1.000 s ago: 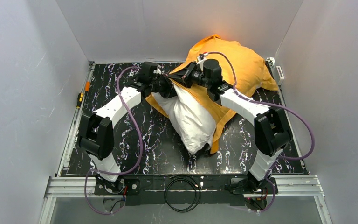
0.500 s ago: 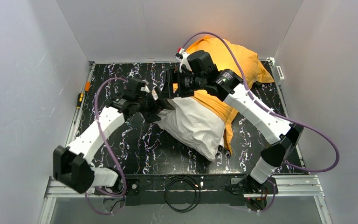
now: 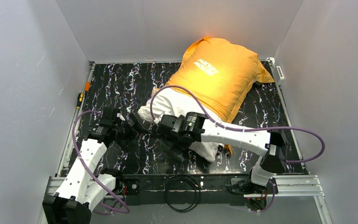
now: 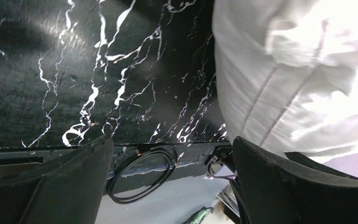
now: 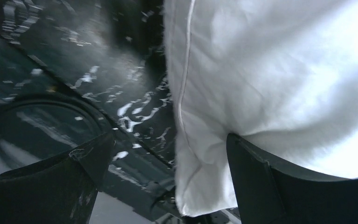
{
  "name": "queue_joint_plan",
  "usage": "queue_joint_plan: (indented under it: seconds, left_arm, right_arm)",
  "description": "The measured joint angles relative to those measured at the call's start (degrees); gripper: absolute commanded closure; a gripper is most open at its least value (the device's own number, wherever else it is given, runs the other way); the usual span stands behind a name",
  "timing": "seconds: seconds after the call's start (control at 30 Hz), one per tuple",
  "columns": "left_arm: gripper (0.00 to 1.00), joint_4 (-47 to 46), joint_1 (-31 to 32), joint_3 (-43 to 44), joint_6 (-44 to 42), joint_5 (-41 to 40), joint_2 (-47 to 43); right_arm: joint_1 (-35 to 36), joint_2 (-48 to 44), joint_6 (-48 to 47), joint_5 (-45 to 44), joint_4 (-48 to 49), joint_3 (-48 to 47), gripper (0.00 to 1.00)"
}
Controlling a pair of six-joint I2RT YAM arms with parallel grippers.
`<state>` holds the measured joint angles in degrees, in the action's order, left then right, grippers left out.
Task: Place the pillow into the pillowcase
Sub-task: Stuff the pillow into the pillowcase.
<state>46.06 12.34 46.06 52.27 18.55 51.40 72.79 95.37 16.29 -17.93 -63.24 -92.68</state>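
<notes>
The orange pillowcase lies at the back right with its white lettering up, plump over the far part of the pillow. The off-white pillow's near end sticks out of the case toward the table's middle. My left gripper stands open low over the marble top, left of that end; in its wrist view the left gripper holds nothing and the pillow fills the upper right. My right gripper is open at the pillow's near corner. In its wrist view a pillow corner hangs between the right gripper's jaws, ungripped.
A screwdriver lies along the left rail and a white power strip at the back right. A coiled black cable sits below the near edge between the arm bases. Grey walls close in on three sides.
Both grippers have opened and let go of the pillowcase's mouth. Both arms have swung from the back toward the near edge. The case has settled lettering up.
</notes>
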Motion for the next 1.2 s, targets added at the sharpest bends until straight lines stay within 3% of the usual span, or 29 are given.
queue_joint_plan:
  seconds: [0.07,0.1,0.23,0.3,0.47,0.73,0.93,1.2]
  left_arm:
    - [0.02,0.0,-1.0,-2.7,1.1,1.3,-1.3]
    - [0.02,0.0,-1.5,-3.9,1.8,1.9,-1.8]
    - [0.04,-1.1,-2.3,-6.6,4.4,4.0,-3.6]
    - [0.04,-2.5,-2.6,-7.3,5.5,5.0,-4.6]
    - [0.05,-6.0,-3.7,-9.9,7.7,7.8,-7.9]
    - [0.09,-13.6,-4.0,-14.7,11.6,11.8,-8.9]
    - [0.08,-22.8,-3.5,-16.3,15.9,13.6,-1.9]
    - [0.06,-41.4,4.0,-12.4,23.2,11.9,14.2]
  right_arm:
    - [1.1,1.0,-0.4,-3.2,0.0,3.1,0.03]
    - [1.1,2.1,-0.7,-5.0,0.0,4.0,0.11]
    - [0.1,9.0,-3.3,-10.8,0.8,4.4,0.73]
    - [-1.5,12.3,-4.7,-11.8,1.5,4.3,0.99]
    - [-6.9,14.9,-6.8,-8.9,0.0,-1.0,0.99]
    - [-17.2,14.9,-6.5,6.9,-3.3,-22.3,0.99]
    - [-25.0,13.8,-1.7,18.1,-4.8,-33.9,0.99]
    - [-33.3,8.9,8.7,31.5,-1.2,-34.6,0.99]
